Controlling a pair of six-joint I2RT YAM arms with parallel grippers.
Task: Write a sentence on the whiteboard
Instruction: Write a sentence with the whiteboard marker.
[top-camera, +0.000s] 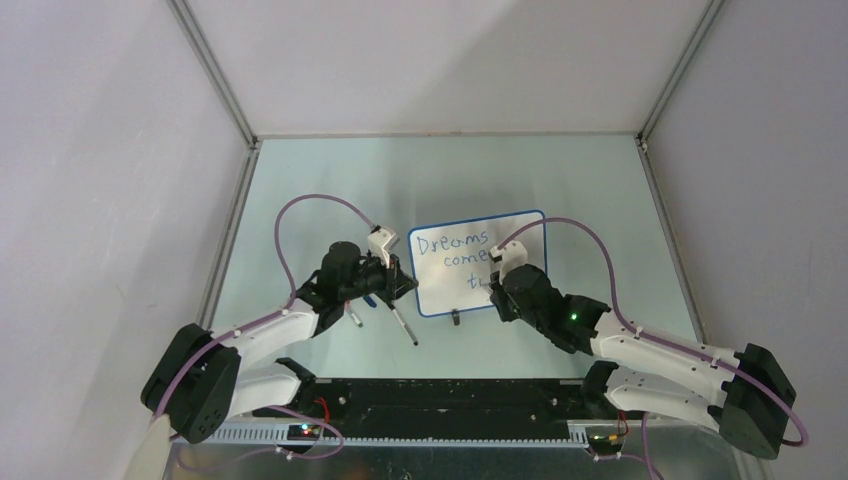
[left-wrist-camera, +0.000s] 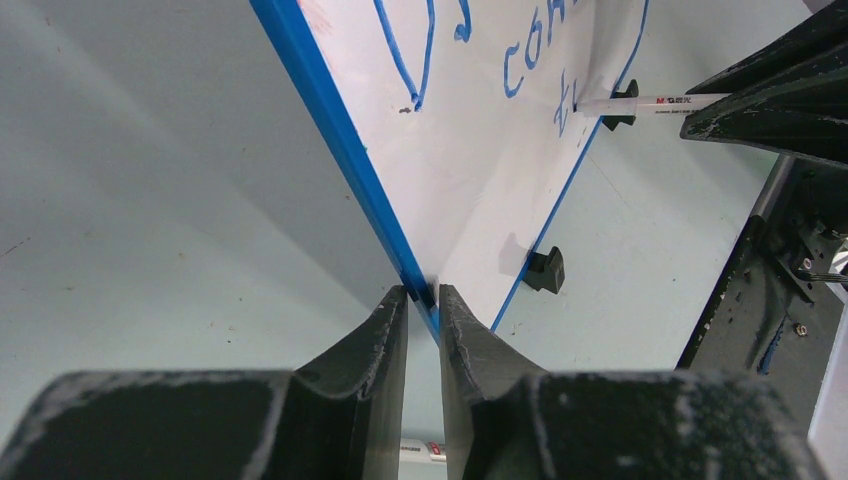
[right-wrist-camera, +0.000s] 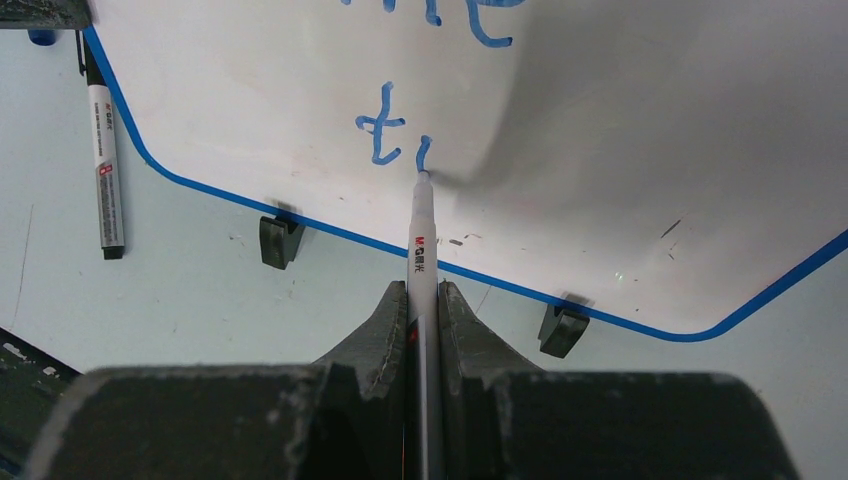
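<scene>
The whiteboard (top-camera: 450, 290), white with a thin blue rim, lies on the table between the two arms. The sentence (top-camera: 452, 244) reads "Dreams come t" in blue, with a short fresh stroke after the "t" (right-wrist-camera: 380, 125). My left gripper (left-wrist-camera: 423, 293) is shut on the whiteboard's blue left edge (left-wrist-camera: 340, 140). My right gripper (right-wrist-camera: 425, 290) is shut on a white marker (right-wrist-camera: 422, 225), and the marker's tip touches the board just right of the "t". In the top view the left gripper (top-camera: 405, 283) and the right gripper (top-camera: 497, 285) flank the board's lower part.
A spare black-capped marker (right-wrist-camera: 103, 150) lies on the table left of the board, and is also visible as the marker (top-camera: 404, 326) near the left arm. Two black clip feet (right-wrist-camera: 278, 240) (right-wrist-camera: 560, 328) sit on the board's near edge. Enclosure walls surround the table.
</scene>
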